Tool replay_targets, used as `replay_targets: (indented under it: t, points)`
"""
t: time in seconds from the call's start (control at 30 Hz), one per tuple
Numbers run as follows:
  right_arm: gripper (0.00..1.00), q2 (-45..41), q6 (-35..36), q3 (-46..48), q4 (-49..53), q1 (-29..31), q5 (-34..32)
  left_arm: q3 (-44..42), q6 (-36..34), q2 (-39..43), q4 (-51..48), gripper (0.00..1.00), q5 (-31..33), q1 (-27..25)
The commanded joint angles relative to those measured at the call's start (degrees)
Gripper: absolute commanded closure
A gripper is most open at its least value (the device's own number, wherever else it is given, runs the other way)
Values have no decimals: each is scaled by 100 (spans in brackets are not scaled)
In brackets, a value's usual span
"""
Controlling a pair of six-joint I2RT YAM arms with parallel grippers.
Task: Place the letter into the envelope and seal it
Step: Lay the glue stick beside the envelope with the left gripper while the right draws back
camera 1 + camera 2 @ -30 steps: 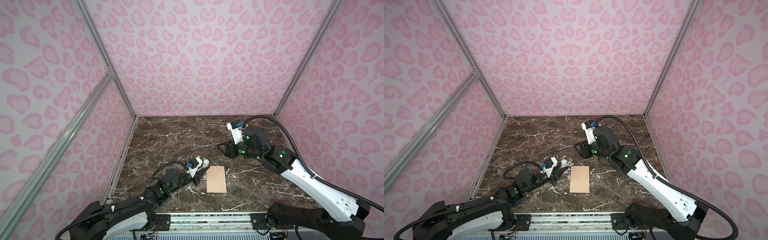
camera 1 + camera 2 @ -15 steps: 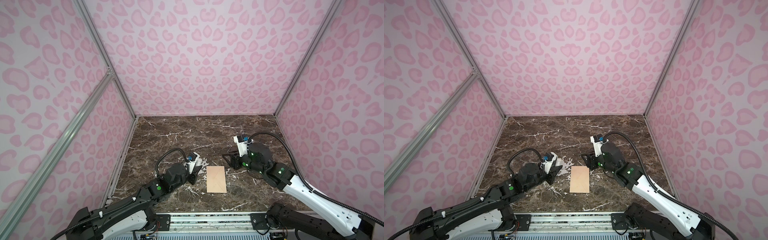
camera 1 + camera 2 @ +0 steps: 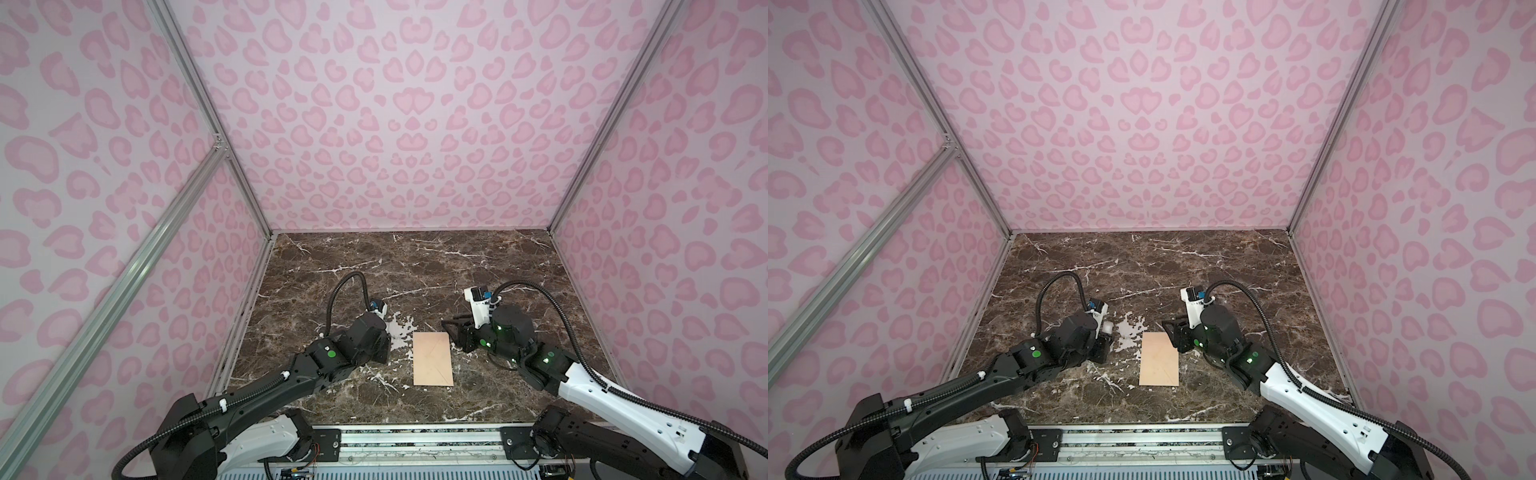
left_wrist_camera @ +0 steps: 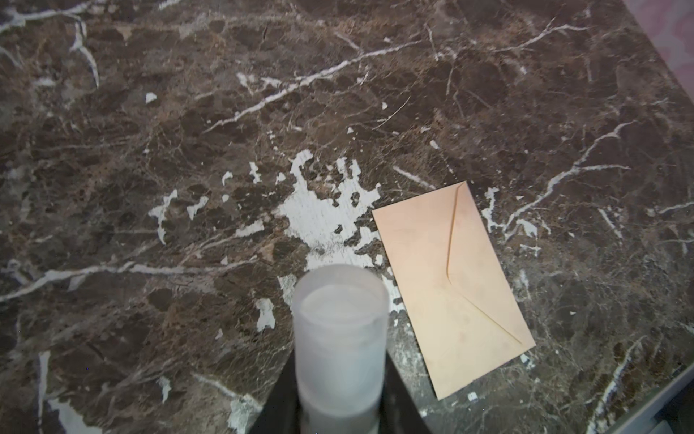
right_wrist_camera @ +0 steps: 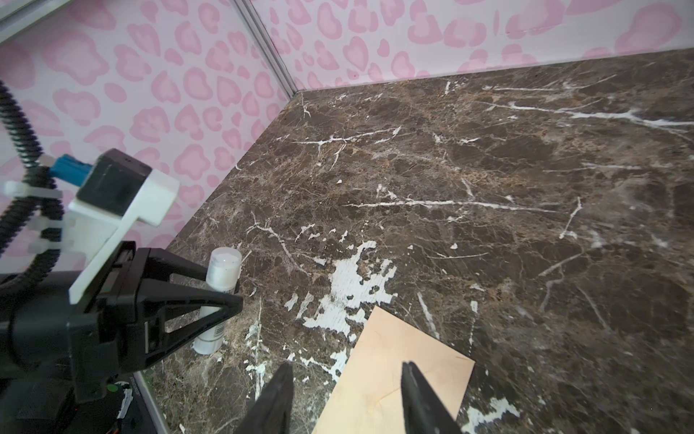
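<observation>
Peach envelope [image 3: 432, 359] is lying flat, flap down, letter unseen; left gripper [image 5: 224, 289] is holding a glue stick [image 4: 340, 338]; right gripper [image 5: 347, 370] is hanging half-open by its corner, perhaps about to snag and drag it.

Far half of the surface [image 3: 415, 266]: free run, wall to wall. Front edge, mid-width: envelope [image 3: 432, 358] lies flat (low, passable overhead). Left gripper [image 5: 224, 297], clamped on a glue stick [image 5: 222, 272], blocks its left side; right gripper [image 3: 454, 332] crowds its far right corner. Front right corner is bare.
</observation>
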State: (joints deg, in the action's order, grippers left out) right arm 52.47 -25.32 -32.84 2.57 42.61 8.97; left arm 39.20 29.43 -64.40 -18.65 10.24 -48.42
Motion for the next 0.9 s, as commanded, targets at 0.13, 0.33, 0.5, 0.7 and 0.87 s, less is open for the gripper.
replay_targets:
  t: [0.13, 0.33, 0.5, 0.7, 0.87]
  points:
    - [52, -228, 448, 597, -1070, 244, 157, 59, 652, -711, 7, 96, -485, 287]
    - [51, -386, 596, 955, -1363, 341, 12, 86, 921, -1514, 266, 96, -830, 353]
    - [51, -374, 598, 982, -1261, 345, -10, 126, 994, -1853, 266, 96, -906, 359]
    - [52, -331, 599, 988, -1223, 346, -38, 203, 1001, -2040, -24, 90, -717, 343]
    - [51, -316, 633, 988, -1223, 344, -47, 126, 1099, -2116, -81, 84, -611, 343]
